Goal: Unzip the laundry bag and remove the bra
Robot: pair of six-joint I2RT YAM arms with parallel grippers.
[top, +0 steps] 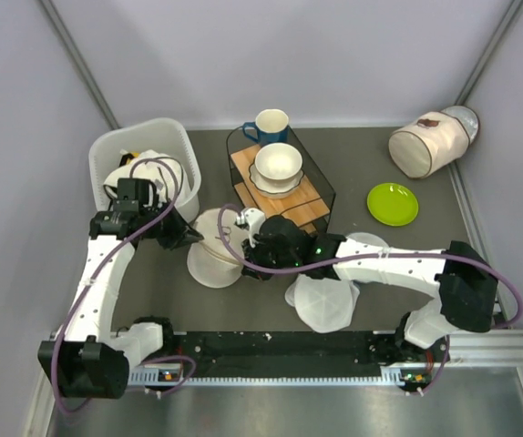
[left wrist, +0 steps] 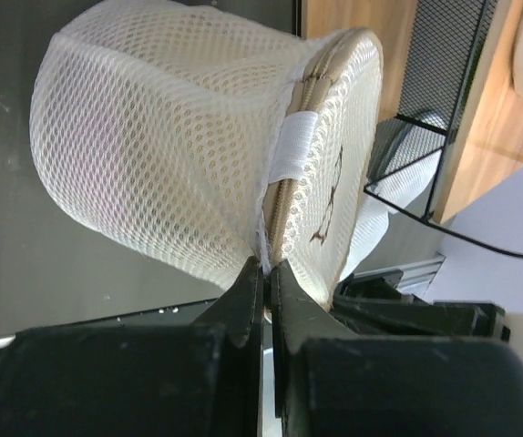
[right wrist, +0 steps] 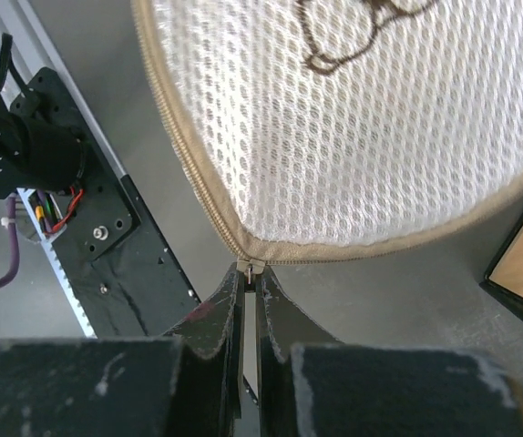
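Observation:
The laundry bag [top: 212, 262], a round cream mesh pouch with a beige zip rim, is held up off the table between both grippers. My left gripper [top: 189, 238] is shut on the bag's rim seam; in the left wrist view [left wrist: 268, 266] the fingertips pinch the fabric below the zip [left wrist: 300, 137], beside the dark mark [left wrist: 331, 202]. My right gripper [top: 245, 259] is shut on the small metal zip pull [right wrist: 250, 269] at the bag's lower edge [right wrist: 362, 118]. The zip looks closed along the rim that shows. The bra is hidden.
A white basket [top: 143, 150] stands at the back left. A black wire rack [top: 323, 187] holds a bowl [top: 278, 166], with a blue mug [top: 269, 126] behind. A green plate [top: 393, 203], a white cylinder bag [top: 425, 144] and whiter discs [top: 321, 305] lie to the right.

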